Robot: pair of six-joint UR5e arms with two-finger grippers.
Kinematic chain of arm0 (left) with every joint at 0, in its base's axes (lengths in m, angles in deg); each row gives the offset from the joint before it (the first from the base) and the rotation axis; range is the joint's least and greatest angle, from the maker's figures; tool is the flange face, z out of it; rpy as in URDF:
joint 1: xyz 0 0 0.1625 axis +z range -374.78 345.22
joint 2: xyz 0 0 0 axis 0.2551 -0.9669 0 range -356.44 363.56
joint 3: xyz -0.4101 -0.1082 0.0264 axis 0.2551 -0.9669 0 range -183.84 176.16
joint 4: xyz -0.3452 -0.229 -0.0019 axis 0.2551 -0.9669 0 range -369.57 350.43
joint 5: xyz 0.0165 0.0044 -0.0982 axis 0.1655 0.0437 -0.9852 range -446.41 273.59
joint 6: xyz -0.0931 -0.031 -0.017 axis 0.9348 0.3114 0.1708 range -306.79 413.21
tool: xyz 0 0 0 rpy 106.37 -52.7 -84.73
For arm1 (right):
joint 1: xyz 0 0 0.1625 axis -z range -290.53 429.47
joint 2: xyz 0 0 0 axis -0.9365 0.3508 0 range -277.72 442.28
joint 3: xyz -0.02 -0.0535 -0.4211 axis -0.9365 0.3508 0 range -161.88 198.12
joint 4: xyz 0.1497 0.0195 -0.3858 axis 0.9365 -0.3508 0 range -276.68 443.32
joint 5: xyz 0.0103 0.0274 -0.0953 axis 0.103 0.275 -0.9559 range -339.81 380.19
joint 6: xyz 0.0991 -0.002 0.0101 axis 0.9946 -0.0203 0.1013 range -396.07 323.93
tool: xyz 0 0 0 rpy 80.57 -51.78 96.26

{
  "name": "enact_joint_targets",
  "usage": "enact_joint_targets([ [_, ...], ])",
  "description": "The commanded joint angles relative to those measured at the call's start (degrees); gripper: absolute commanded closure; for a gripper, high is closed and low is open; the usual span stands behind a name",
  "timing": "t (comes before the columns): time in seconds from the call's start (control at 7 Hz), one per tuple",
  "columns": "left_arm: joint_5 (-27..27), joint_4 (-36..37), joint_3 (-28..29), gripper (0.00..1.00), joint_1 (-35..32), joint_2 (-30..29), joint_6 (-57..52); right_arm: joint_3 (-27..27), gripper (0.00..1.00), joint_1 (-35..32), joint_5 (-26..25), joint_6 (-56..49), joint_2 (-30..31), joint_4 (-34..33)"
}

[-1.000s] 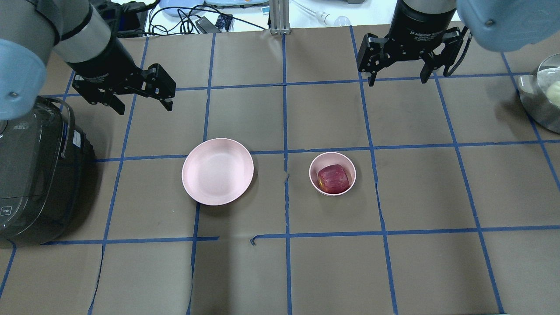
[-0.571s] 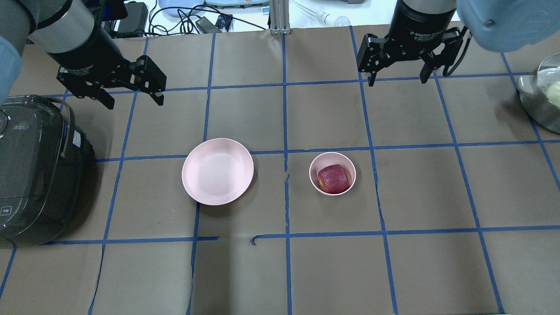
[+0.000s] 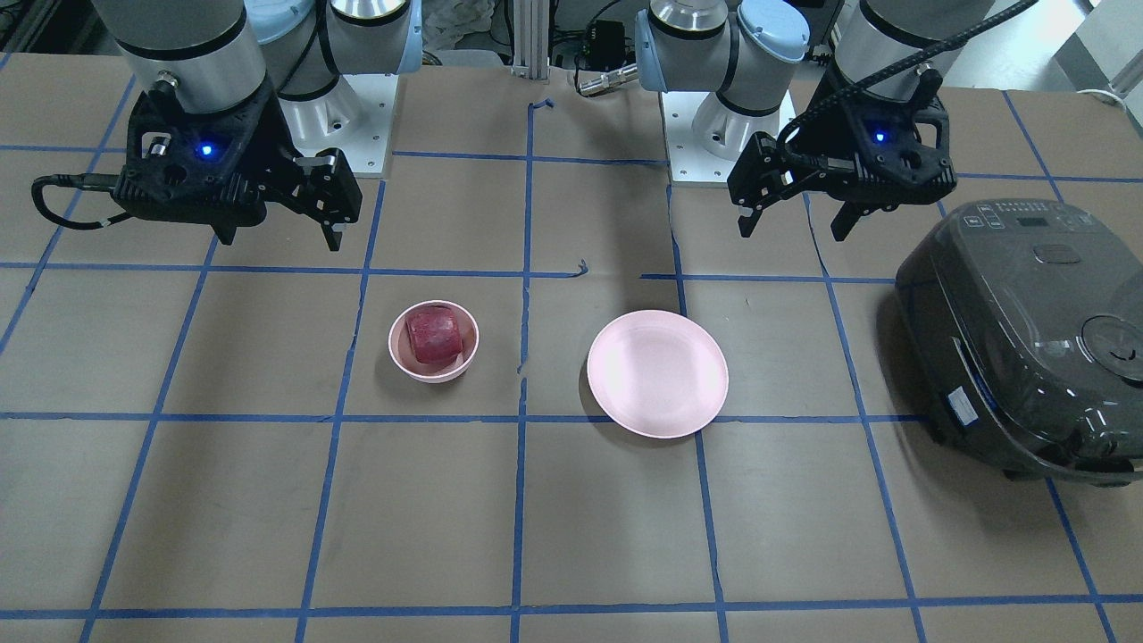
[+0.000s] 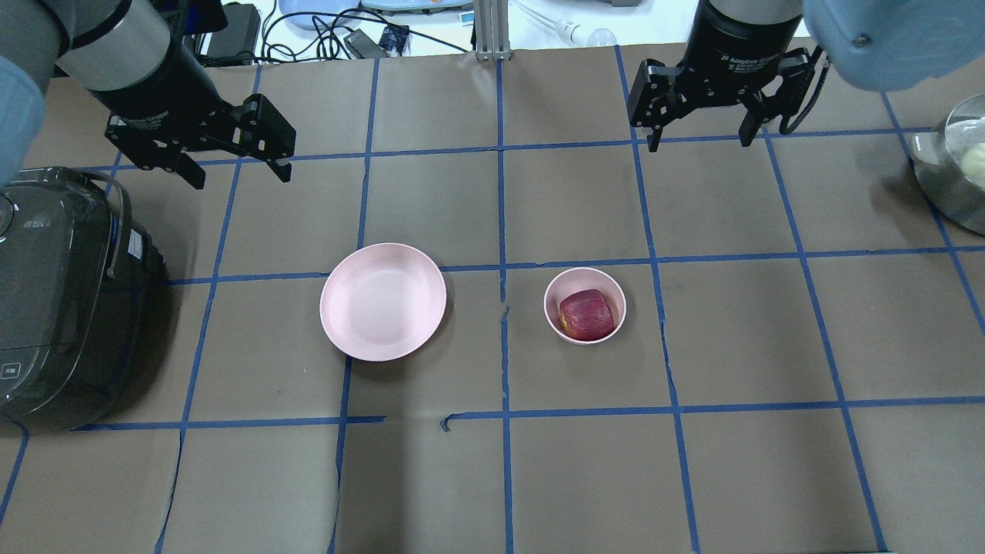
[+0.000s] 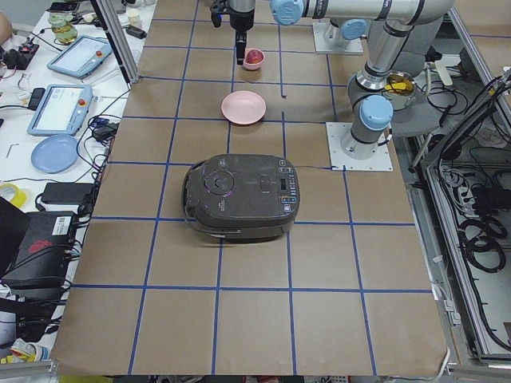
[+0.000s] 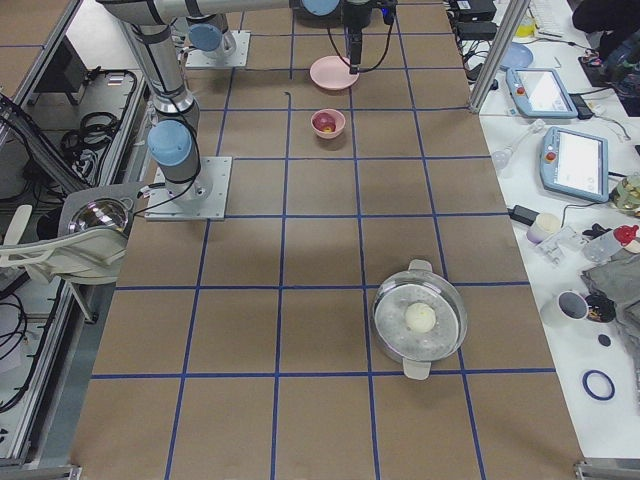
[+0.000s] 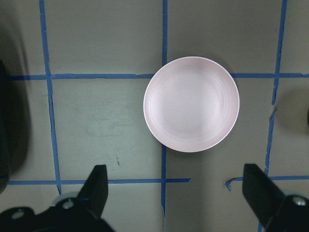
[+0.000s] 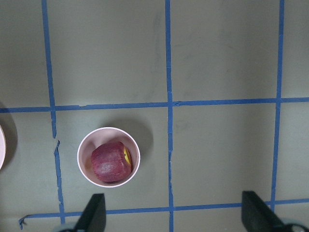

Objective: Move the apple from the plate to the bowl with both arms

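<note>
The dark red apple lies inside the small deep pink bowl, right of the table's middle; it also shows in the front view and the right wrist view. The wide pink plate is bare, left of the bowl, and shows in the left wrist view. My left gripper is open and empty, high above the table at the far left. My right gripper is open and empty, high at the far right, beyond the bowl.
A dark rice cooker stands at the left edge, close under my left arm. A steel pot with a pale round thing in it sits at the right edge. Blue tape lines grid the brown table cover.
My left gripper has barely moved, still open. The right gripper, the apple, the bowl and the plate have not moved.
</note>
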Motion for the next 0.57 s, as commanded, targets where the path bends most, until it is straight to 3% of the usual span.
enact_joint_targets([
  [0.0, -0.31, 0.34, 0.09, 0.00, -0.01, -0.07, -0.08, 0.00, 0.00, 0.03, 0.00, 0.00, 0.00, -0.08],
  [0.43, 0.47, 0.34, -0.35, 0.00, -0.10, 0.54, -0.34, 0.00, 0.00, -0.06, 0.08, 0.00, -0.09, -0.16],
])
